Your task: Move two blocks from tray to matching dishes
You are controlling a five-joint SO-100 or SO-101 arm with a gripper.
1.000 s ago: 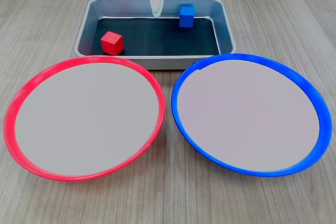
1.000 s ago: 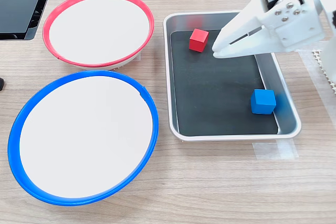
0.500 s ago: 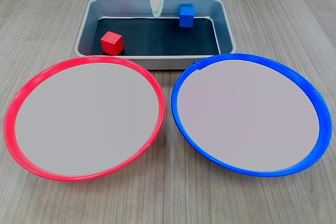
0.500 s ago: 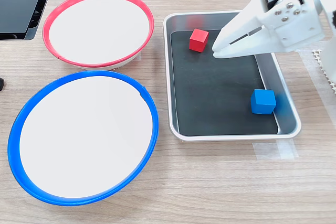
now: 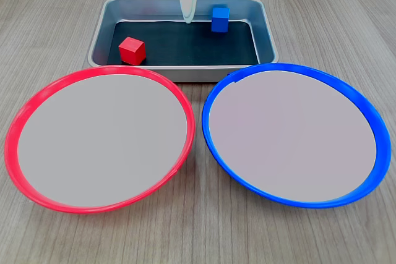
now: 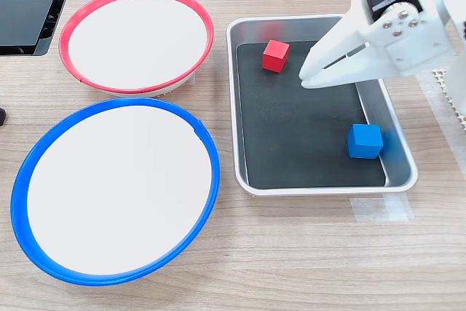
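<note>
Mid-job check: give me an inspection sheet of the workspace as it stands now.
Surface: pale wood-grain table.
Job's things: small red cube and small blue cube both lie apart on the black floor of the silver metal tray; red-rimmed round dish and blue-rimmed round dish hold nothing.
Clutter: clear tape strip beside the tray.
Gripper: white gripper above the tray between the cubes, holding nothing, jaws look closed.
Cables: thin dark one at the robot's base; red one at the second exterior view's top right.
Surroundings: black panel at the second exterior view's top left; white mesh mat at its right edge.
</note>
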